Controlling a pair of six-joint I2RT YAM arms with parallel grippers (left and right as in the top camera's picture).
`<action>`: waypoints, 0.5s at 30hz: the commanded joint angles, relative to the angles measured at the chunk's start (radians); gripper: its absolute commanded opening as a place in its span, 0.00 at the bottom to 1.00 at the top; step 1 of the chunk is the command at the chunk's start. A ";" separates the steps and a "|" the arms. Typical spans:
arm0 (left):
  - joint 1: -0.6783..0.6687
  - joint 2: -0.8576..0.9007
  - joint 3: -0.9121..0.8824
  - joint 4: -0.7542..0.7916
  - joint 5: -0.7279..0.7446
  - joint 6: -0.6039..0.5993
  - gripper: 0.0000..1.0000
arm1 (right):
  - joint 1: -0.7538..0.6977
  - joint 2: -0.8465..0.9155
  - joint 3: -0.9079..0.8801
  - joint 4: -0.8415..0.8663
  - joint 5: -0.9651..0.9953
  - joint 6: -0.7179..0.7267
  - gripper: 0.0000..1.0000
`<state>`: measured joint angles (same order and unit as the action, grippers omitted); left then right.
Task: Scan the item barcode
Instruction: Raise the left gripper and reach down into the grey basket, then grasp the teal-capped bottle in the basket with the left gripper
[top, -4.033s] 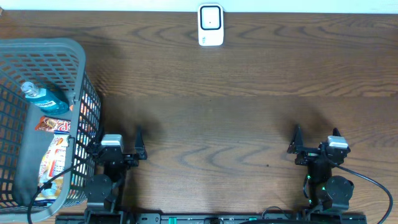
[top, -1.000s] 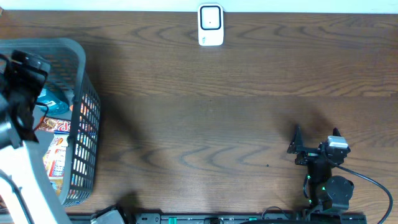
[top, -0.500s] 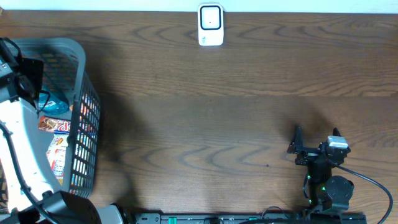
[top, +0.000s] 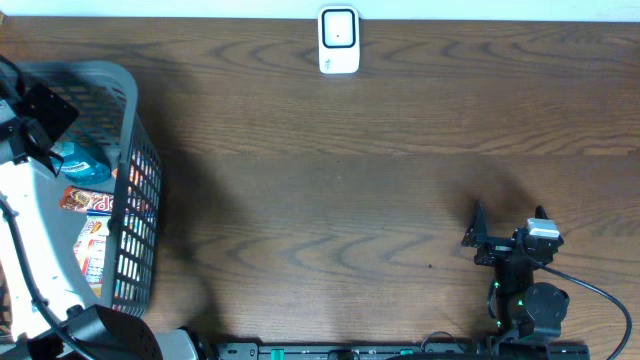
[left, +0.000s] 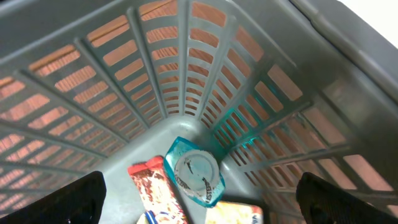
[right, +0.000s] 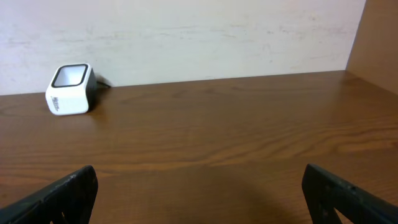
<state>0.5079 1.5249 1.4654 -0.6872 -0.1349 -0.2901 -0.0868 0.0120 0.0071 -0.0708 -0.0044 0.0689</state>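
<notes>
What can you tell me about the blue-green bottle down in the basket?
The bottle looks like clear plastic tinted blue-green by its contents, with a pale round cap seen from above. It sits in a corner of the grey plastic basket, apparently upright, its cap facing the left wrist camera. A red snack packet lies against its side, and a yellow packet sits close by. Nothing grips it.

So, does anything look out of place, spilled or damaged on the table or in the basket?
Nothing stands out. The white box-shaped scanner sits squarely at the far edge of the wooden table; in the grey plastic basket the teal bottle and red snack packet are loosely piled, with no spill or damage visible.
</notes>
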 joint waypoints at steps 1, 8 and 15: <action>0.004 0.048 -0.009 0.002 -0.031 0.072 0.98 | -0.005 -0.006 -0.002 -0.005 -0.003 0.013 0.99; 0.004 0.132 -0.015 -0.002 -0.046 0.072 0.98 | -0.005 -0.006 -0.002 -0.005 -0.003 0.013 0.99; 0.004 0.177 -0.015 0.022 -0.046 0.073 0.98 | -0.005 -0.006 -0.002 -0.005 -0.003 0.013 0.99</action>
<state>0.5079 1.6955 1.4513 -0.6731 -0.1638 -0.2337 -0.0868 0.0120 0.0071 -0.0711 -0.0044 0.0689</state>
